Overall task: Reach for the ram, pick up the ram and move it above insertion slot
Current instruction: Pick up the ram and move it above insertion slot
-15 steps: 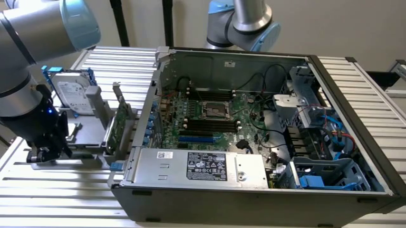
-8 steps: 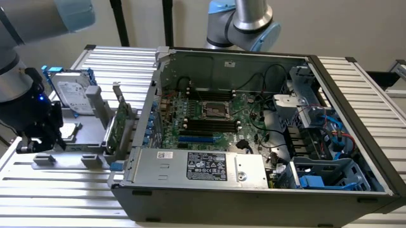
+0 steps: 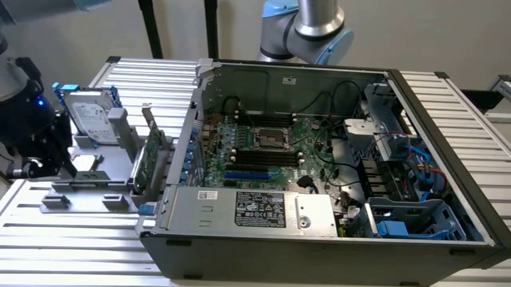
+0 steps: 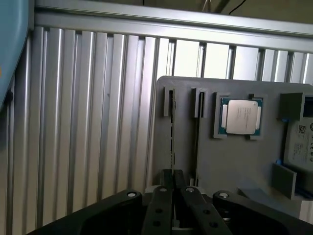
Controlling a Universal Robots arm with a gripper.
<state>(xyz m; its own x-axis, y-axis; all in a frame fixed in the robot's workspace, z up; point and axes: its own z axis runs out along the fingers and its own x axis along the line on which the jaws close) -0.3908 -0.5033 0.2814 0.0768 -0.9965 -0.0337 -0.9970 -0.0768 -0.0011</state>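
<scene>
- The jaws are drawn narrow and closed on the thin edge of the ram.
- The ram is held on edge above a slot of the grey tray, in line with the jaws.
- A second slot runs beside it, and past that a processor chip lies flat in its recess.
- A hard drive stands at the tray's far end.
- The tray rests on the ribbed aluminium bench, at the exterior view's left.
- There, a green expansion card stands upright between the tray and the open computer case.
- The black insertion slots lie on the motherboard in the middle of the frame, well apart from the ram.
</scene>
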